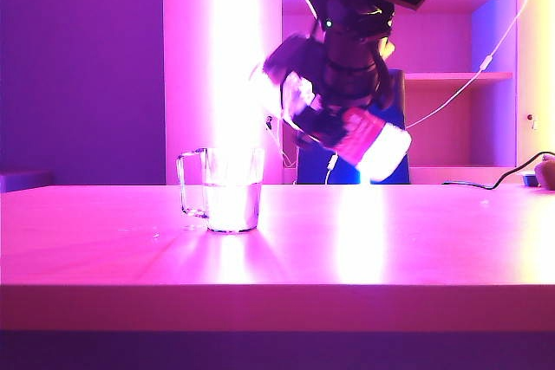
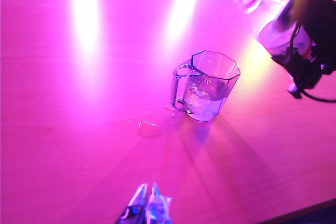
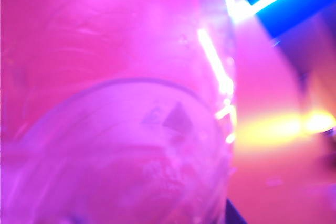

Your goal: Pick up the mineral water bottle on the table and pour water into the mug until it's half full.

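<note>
Right claw (image 1: 347,114) clamped round the mineral water bottle (image 1: 342,127), held tilted in the air above the counter (image 1: 390,240), up and to the right of the mug (image 1: 232,188) in the exterior view, not touching it. Mug upright near the counter's middle, partly filled, handle turned left, well clear of every edge. Small spilled drops (image 2: 148,127) just beside the handle. Wide bare surface left of and in front of the mug. Left claw (image 2: 148,205) low near the front edge, tips together, holding nothing, well apart from the mug.
</note>
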You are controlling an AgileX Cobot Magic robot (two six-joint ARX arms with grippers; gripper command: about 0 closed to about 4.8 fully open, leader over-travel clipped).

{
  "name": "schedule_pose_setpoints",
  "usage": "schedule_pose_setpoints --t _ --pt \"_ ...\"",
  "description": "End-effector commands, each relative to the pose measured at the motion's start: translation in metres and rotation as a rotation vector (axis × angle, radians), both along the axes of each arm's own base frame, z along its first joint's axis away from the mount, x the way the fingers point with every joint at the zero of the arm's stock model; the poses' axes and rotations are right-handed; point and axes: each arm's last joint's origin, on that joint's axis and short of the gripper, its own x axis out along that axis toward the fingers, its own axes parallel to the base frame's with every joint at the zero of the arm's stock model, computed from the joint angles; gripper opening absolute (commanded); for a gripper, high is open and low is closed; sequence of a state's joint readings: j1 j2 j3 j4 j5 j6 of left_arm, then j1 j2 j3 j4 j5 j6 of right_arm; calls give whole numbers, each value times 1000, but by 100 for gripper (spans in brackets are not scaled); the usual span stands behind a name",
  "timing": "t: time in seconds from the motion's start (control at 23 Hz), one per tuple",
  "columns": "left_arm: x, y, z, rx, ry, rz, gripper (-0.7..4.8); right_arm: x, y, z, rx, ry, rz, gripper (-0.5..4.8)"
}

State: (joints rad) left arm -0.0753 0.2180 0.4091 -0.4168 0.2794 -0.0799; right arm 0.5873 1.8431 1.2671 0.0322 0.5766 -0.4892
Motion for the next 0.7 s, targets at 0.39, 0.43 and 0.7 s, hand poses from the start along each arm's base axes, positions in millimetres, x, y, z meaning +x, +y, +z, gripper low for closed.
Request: schedule_pose_setpoints --t 0.39,0.43,0.7 --pt "0 0 2 41 -27 -11 -4 -44 -45 -47 756 -367 36 283" --pt "0 0 2 41 -27 -12 -5 -47 -49 -49 801 -387 42 283" --pt "0 0 1 41 -26 -12 -5 -49 -83 -67 892 -374 -59 286"
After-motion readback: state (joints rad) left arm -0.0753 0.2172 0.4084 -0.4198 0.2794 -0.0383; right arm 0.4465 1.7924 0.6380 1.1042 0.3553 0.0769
